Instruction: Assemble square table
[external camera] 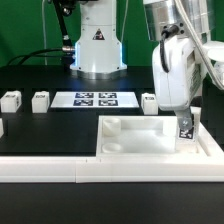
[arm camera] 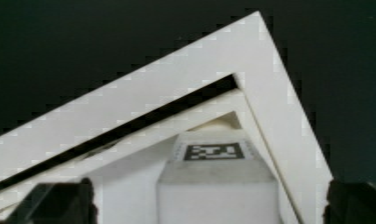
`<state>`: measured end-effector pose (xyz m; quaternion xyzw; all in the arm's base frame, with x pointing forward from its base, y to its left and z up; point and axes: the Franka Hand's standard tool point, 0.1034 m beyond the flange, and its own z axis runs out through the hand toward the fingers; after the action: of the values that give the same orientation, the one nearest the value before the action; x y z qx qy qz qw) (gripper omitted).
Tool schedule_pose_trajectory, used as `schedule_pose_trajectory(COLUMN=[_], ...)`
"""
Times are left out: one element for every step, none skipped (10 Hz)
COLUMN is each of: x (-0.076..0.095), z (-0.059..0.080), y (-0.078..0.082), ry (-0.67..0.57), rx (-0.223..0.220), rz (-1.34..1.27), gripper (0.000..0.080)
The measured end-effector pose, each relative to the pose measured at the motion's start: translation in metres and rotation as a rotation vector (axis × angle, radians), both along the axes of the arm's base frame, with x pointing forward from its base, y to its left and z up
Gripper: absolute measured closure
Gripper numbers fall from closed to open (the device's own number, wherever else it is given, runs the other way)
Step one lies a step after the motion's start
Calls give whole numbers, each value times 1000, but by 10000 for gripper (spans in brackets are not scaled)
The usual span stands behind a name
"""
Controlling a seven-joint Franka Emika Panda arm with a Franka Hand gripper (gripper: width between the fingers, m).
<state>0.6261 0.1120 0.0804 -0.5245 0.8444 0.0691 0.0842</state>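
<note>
fig. white robot arm w/ two-finger gripper [external camera: 185, 118] [arm camera: 206, 205] poised over one corner of the large white plastic square table top [external camera: 140, 152] [arm camera: 270, 110], the near corner on the exterior view's right. the dark fingers [arm camera: 60, 205] stand wide apart, nothing clamped between them. wrist view: the top's raised rim runs to a point ahead of the fingers, and a black-and-white tag [arm camera: 213, 152] [external camera: 186, 127] lies in the gap between them. whether either finger touches the top cannot be told. the top lies flat on the black table [external camera: 40, 130], w/ a round corner socket [external camera: 112, 126] at the corner away from the fingers, toward the exterior view's left. a small white tagged leg [external camera: 148, 100] stands near the fingers, just off the top's far edge. two more legs [external camera: 40, 99] [external camera: 10, 100] stand well apart from the fingers, further toward the exterior view's left. the marker board [external camera: 95, 99] lies between these and the nearer leg. a long white border rail [external camera: 100, 172] runs along the top's near side. the white robot base [external camera: 97, 45] stands beyond the marker board.
</note>
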Motion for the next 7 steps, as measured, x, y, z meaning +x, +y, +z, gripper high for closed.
schedule_pose_trajectory(x=[0,0,0,1,3,4,4], z=[0,0,0,1,12,26,30], y=[0,0,0,0,2,4,5], ry=[0,0,-3,-17,-72,-107,-116], rx=[0,0,-1,-5,-13,-10,-18], rz=[0,0,15,68,270,410,409], gripper=[151,151,151,151,151,151,151])
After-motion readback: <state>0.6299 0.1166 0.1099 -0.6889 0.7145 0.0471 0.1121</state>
